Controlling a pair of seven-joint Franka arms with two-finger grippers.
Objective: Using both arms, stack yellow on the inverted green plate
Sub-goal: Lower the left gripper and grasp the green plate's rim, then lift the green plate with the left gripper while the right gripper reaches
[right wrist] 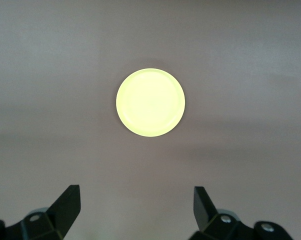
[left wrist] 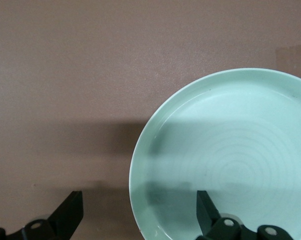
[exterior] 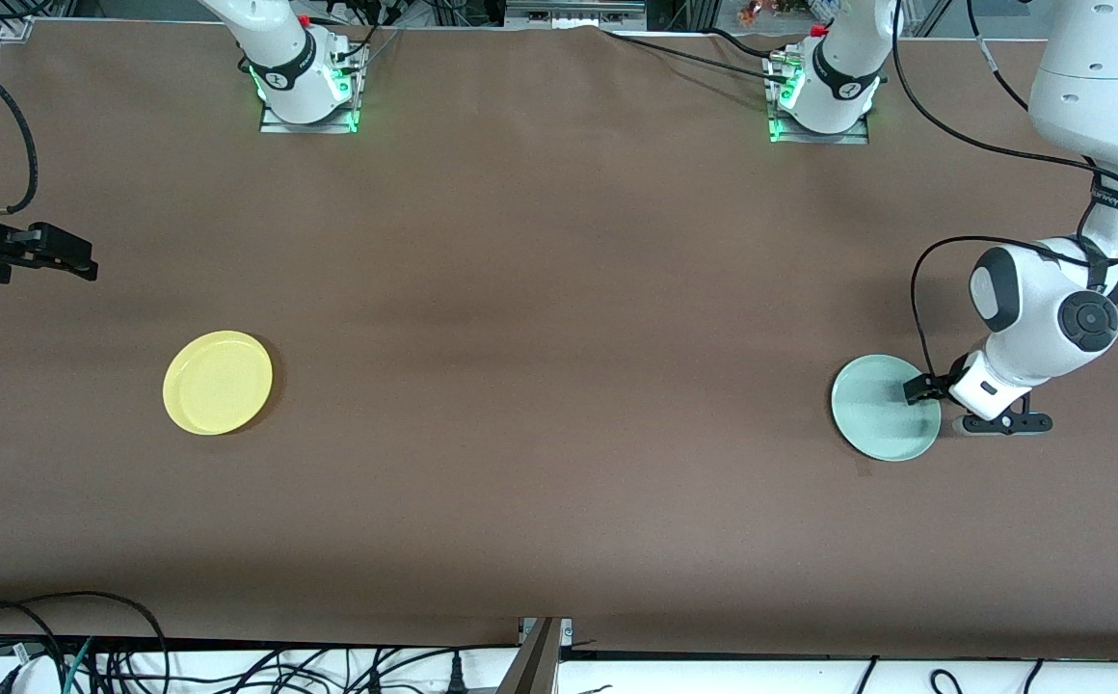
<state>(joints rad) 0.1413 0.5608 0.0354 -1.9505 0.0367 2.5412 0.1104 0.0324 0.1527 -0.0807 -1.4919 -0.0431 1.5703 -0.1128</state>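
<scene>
The pale green plate lies rim up on the brown table toward the left arm's end; its hollow inside shows in the left wrist view. My left gripper is low at the plate's edge and open: one finger is over the plate's inside, the other over the bare table, with the rim between them. The yellow plate lies rim up toward the right arm's end. My right gripper hangs high beside it, open and empty, with the yellow plate in its view.
The two arm bases stand along the table's edge farthest from the front camera. Cables lie off the table's near edge. A wide stretch of bare table separates the two plates.
</scene>
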